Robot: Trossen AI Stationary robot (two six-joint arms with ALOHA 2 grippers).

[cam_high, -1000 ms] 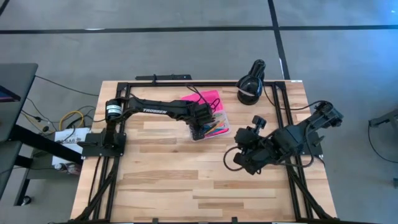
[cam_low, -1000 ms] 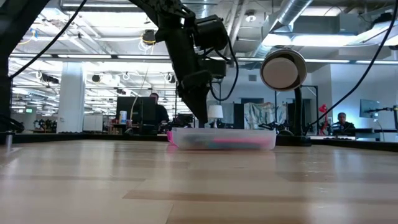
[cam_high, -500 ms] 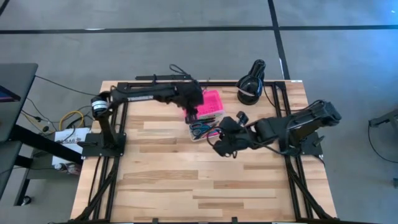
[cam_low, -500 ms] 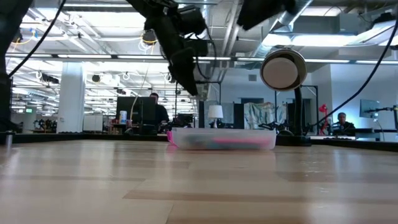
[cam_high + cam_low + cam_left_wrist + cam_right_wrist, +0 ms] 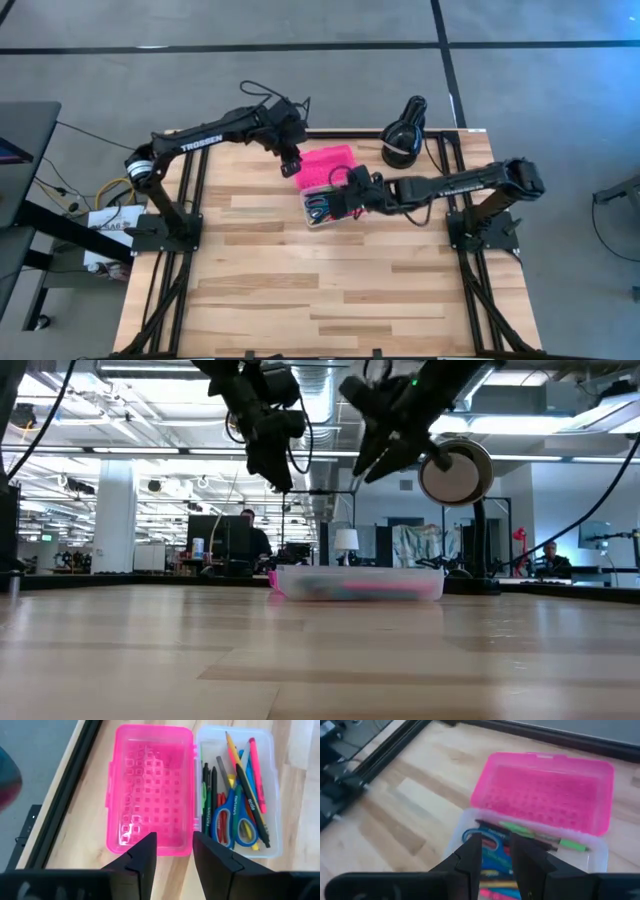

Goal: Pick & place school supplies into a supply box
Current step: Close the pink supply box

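Both arms have shifted in the last second: the left gripper (image 5: 291, 160), which was down over the box a moment ago, has lifted and drawn back toward the table's far edge, while the right gripper (image 5: 338, 205), parked off to the right side earlier, has swung in over the box. The box (image 5: 192, 790) lies open on the far middle of the table, its pink lid (image 5: 150, 787) folded flat beside the clear base (image 5: 272, 795). Inside the base lie the pens and pencils (image 5: 240, 775) together with the blue-handled scissors (image 5: 232, 822), and no loose supplies show on the bare wood (image 5: 300, 290) in the overhead view. That suggests the filling is done or nearly so, and the step now in hand is probably shutting the lid. Each gripper's jaws stand apart with a narrow gap and nothing between them. In the level view both hang well above the box, the left over its lid side, the right over the base near the scissors end. A black lamp (image 5: 404, 137) stands at the far right corner, clear of both arms.
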